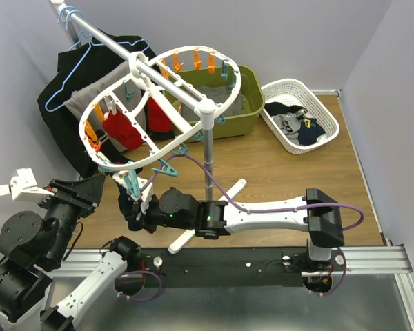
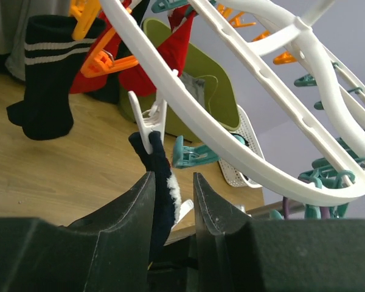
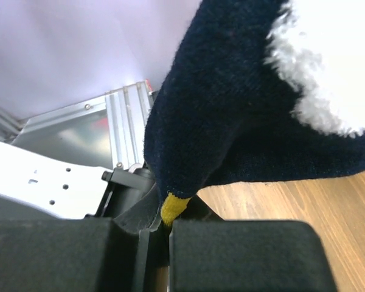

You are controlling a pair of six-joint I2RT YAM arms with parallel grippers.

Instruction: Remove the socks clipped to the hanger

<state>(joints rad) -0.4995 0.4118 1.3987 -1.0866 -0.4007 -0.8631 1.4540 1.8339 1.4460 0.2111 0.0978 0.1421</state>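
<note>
The white oval hanger point(image 1: 152, 155) point(image 2: 231, 140) hangs tilted on a stand, ringed with orange and teal pegs. A dark navy sock point(image 2: 158, 164) point(image 3: 231, 121) with a white fluffy patch hangs from a white peg point(image 2: 147, 125). My left gripper point(image 2: 173, 182) point(image 1: 103, 187) stands part open short of it; the sock touches neither finger. My right gripper point(image 3: 164, 222) point(image 1: 134, 210) is shut on the sock's yellow tip point(image 3: 173, 207). A black sock with white stripes point(image 2: 45, 73) and red socks point(image 1: 124, 127) point(image 2: 170, 48) hang on orange pegs.
The stand's pole point(image 1: 208, 158) rises just right of the grippers. A green basket point(image 1: 252, 117) and a white lattice basket point(image 1: 328, 121) holding socks sit behind. A light-blue wire hanger point(image 1: 69, 69) and black garment point(image 1: 62, 103) hang at back left.
</note>
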